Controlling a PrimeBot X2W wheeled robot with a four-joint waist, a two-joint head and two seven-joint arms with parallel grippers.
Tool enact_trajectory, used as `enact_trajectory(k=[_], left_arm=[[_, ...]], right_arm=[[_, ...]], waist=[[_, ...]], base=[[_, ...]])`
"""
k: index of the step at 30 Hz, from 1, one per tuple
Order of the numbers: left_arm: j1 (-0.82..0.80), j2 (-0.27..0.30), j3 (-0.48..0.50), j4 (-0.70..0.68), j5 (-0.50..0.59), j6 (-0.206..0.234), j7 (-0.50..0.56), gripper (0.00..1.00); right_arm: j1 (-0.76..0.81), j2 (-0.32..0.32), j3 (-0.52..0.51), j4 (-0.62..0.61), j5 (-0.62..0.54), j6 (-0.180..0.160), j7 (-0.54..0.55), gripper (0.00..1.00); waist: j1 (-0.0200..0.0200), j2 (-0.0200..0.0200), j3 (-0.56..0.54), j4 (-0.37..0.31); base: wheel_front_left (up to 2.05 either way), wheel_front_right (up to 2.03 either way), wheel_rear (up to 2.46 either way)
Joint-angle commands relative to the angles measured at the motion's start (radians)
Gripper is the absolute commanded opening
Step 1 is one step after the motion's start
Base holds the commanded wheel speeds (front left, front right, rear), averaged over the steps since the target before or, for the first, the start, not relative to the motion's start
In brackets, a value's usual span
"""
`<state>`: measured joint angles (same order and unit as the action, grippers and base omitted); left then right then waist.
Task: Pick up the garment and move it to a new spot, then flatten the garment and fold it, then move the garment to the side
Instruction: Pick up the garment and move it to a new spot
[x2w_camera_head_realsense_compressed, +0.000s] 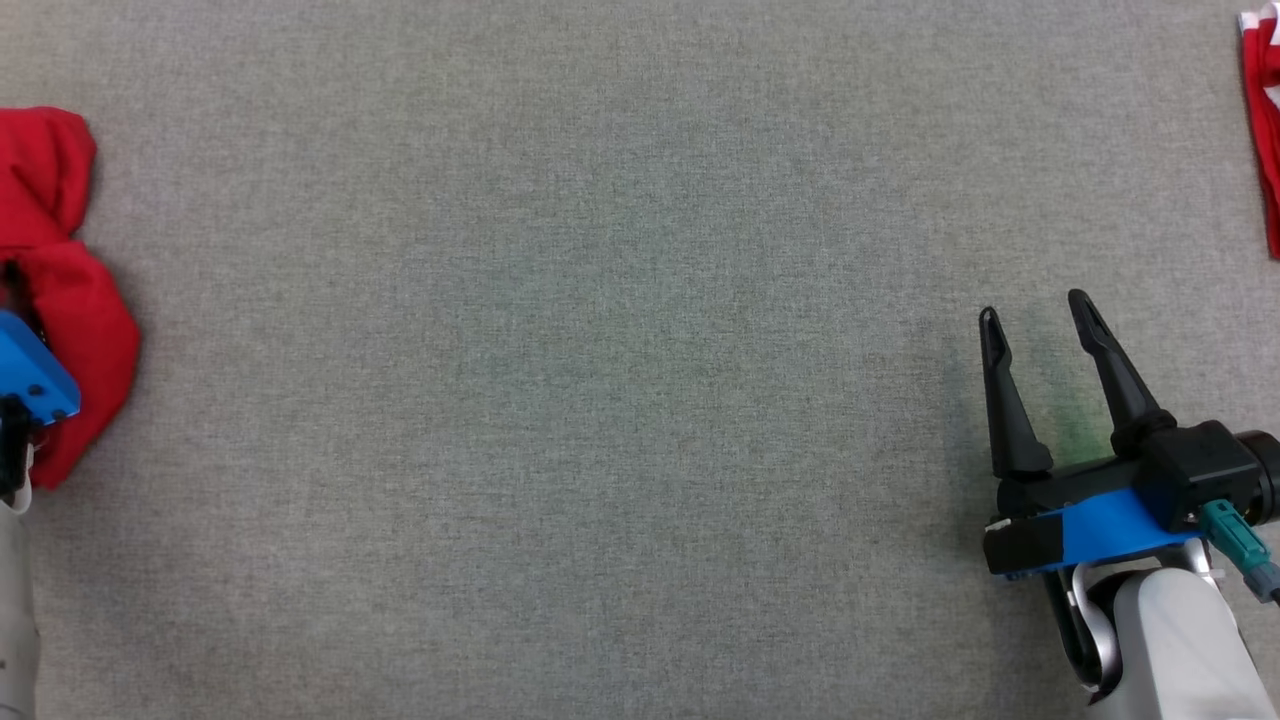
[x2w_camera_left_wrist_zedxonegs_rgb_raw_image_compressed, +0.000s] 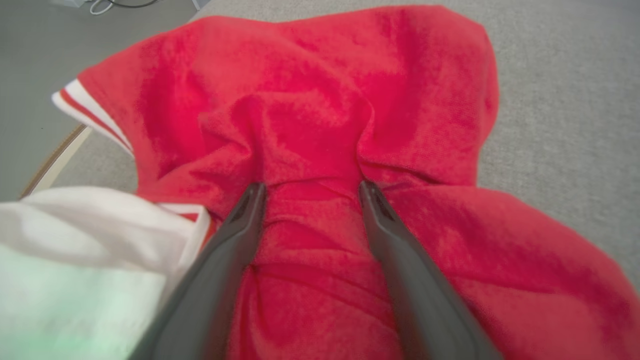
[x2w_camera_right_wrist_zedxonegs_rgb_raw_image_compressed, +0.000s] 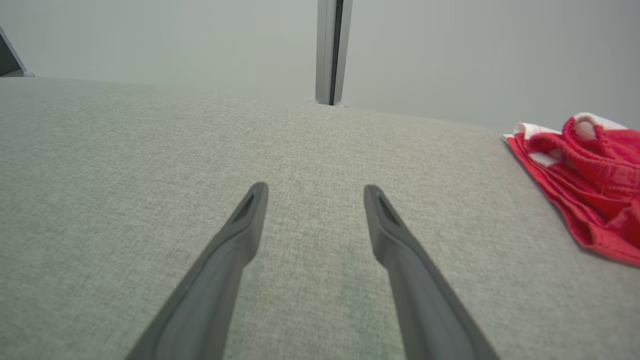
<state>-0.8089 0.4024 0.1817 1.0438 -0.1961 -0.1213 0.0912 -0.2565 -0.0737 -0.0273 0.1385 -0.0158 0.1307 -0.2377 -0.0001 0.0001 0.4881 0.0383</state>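
Garment (x2w_camera_head_realsense_compressed: 60, 300) lies bunched at 9 o'clock on the desk (x2w_camera_head_realsense_compressed: 600, 400). Left gripper (x2w_camera_left_wrist_zedxonegs_rgb_raw_image_compressed: 311, 187) is fully spread and holds nothing, its tips at a raised fold; right gripper (x2w_camera_head_realsense_compressed: 1035, 306) at 4 o'clock is equally wide and empty over bare desk. Risk: closing on that one fold probably takes only a thin layer, so the cloth may slip out on the lift. A white cloth (x2w_camera_left_wrist_zedxonegs_rgb_raw_image_compressed: 85, 240) just beside the left gripper could get pinched along with it, and with the desk edge close, a drop may go over.
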Motion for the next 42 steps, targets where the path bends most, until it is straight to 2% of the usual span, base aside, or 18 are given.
enact_trajectory(k=[1, 3, 4, 5, 7, 11, 18, 26, 34, 42], left_arm=[[0.017, -0.022, -0.013, 0.048, -0.009, -0.004, 0.049, 1.0], [0.013, -0.029, -0.022, 0.079, -0.023, -0.008, 0.092, 1.0], [0.013, -0.033, -0.025, 0.088, -0.029, -0.009, 0.107, 0.55], [0.013, -0.035, -0.028, 0.097, -0.033, -0.01, 0.118, 0.0], [0.008, -0.035, -0.037, 0.101, -0.038, -0.012, 0.12, 0.0], [-0.002, -0.028, -0.054, 0.072, -0.045, -0.013, 0.058, 0.0], [-0.045, 0.001, -0.09, -0.021, -0.012, -0.011, -0.117, 0.0], [-0.086, -0.008, -0.153, -0.167, 0.032, -0.005, -0.256, 0.0], [-0.136, -0.036, -0.23, -0.347, 0.041, -0.01, -0.261, 0.0], [-0.172, -0.092, -0.373, -0.57, 0.018, -0.009, -0.187, 0.0]], right_arm=[[-0.006, -0.007, 0.001, -0.007, -0.004, 0.0, 0.007, 1.0], [-0.006, -0.006, 0.004, -0.009, -0.005, 0.0, 0.006, 1.0], [-0.005, -0.005, 0.005, -0.01, -0.005, 0.0, 0.007, 1.0], [-0.005, -0.004, 0.008, -0.008, -0.006, 0.0, 0.008, 1.0], [-0.004, -0.001, 0.011, -0.005, -0.003, 0.0, 0.009, 1.0], [0.0, 0.005, 0.01, 0.009, 0.006, 0.0, 0.007, 1.0], [0.004, 0.015, 0.022, 0.056, 0.027, 0.0, -0.007, 1.0], [0.023, 0.021, 0.032, 0.113, 0.055, 0.0, -0.023, 1.0], [0.04, 0.023, 0.044, 0.135, 0.1, 0.0, -0.027, 1.0], [0.047, 0.023, 0.08, 0.122, 0.179, 0.0, -0.028, 1.0]], waist=[[0.0001, -0.0001, 0.0, 0.001], [0.0001, -0.0001, -0.002, 0.002], [0.0001, -0.0001, -0.003, 0.001], [0.0001, -0.0001, -0.005, -0.001], [0.0001, -0.0001, -0.009, -0.005], [0.0001, -0.0001, -0.03, -0.012], [0.0001, -0.0001, -0.106, -0.027], [0.0001, -0.0001, -0.206, -0.073], [0.0001, -0.0001, -0.249, -0.16], [0.0001, -0.0001, -0.254, -0.287]], base=[[0.0, 0.0, 0.0], [0.0, 0.0, 0.0], [0.0, 0.0, 0.0], [0.0, 0.0, 0.0], [0.0, 0.0, 0.0], [0.0, 0.0, 0.0], [0.0, 0.0, 0.0], [0.0, 0.0, 0.0], [0.0, 0.0, 0.0], [0.0, 0.0, 0.0]])
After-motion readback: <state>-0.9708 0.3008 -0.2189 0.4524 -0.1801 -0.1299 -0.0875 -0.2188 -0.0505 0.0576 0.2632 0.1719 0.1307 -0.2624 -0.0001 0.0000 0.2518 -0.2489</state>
